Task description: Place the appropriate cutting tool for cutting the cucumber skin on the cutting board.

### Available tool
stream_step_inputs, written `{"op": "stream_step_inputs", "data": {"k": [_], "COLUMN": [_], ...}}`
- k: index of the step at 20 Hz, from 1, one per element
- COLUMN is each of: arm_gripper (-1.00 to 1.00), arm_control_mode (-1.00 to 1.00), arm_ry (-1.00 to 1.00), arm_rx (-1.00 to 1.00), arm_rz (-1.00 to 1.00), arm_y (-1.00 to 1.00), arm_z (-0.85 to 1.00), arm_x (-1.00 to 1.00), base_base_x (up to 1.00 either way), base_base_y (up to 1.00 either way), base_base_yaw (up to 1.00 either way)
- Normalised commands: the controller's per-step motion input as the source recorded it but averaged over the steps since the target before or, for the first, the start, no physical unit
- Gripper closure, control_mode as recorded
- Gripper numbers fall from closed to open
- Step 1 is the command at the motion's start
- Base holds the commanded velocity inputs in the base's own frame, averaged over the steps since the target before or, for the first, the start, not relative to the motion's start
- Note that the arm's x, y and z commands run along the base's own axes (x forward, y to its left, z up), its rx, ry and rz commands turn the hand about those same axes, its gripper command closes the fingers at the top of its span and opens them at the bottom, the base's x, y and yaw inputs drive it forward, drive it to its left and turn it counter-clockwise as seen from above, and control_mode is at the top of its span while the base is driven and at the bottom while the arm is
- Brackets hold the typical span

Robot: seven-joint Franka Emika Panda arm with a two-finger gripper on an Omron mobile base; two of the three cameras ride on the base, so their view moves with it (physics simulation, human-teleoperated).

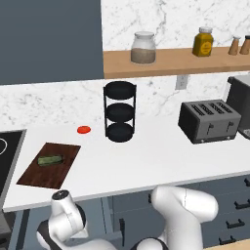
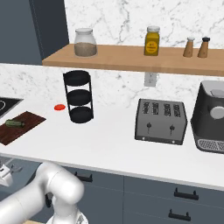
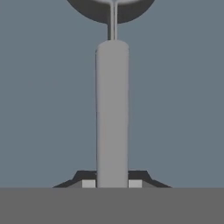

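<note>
Peeler: the grey metal peeler (image 3: 112, 113) stands straight up between the gripper (image 3: 112, 181) fingertips in the hand view, handle low, rounded head at the top edge
Gripper: closed on the peeler handle, both dark tips pressed against it
Arm: folded low in front of the counter, below its edge
Cutting board: the dark brown cutting board (image 1: 49, 165) lies at the near left of the white counter (image 1: 156, 151)
Cucumber: the stubby green cucumber (image 1: 50, 159) rests on the board's far half
Done: peeler looks picked up
Left: lift it over the counter and set it on the board beside the cucumber
</note>
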Motion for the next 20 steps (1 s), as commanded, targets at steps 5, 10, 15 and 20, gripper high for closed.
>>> {"op": "stream_step_inputs", "data": {"k": [5,10,15,20], "arm_gripper": [1.0,1.0,1.0,1.0], "arm_control_mode": [-1.0,-1.0,-1.0,-1.0], "arm_ry": [0.0,0.0,0.0,0.0], "arm_rx": [0.0,0.0,0.0,0.0], "arm_rz": [0.0,-0.01,-0.03,-0.01], "arm_y": [-0.03,-0.09,-0.08,-0.1], "arm_z": [0.12,0.41,0.78,0.77], "arm_x": [-0.48,-0.31,-0.14,-0.41], "base_base_x": [0.0,0.0,0.0,0.0], "base_base_y": [0.0,0.0,0.0,0.0], "base_base_yaw": [0.0,0.0,0.0,0.0]}}
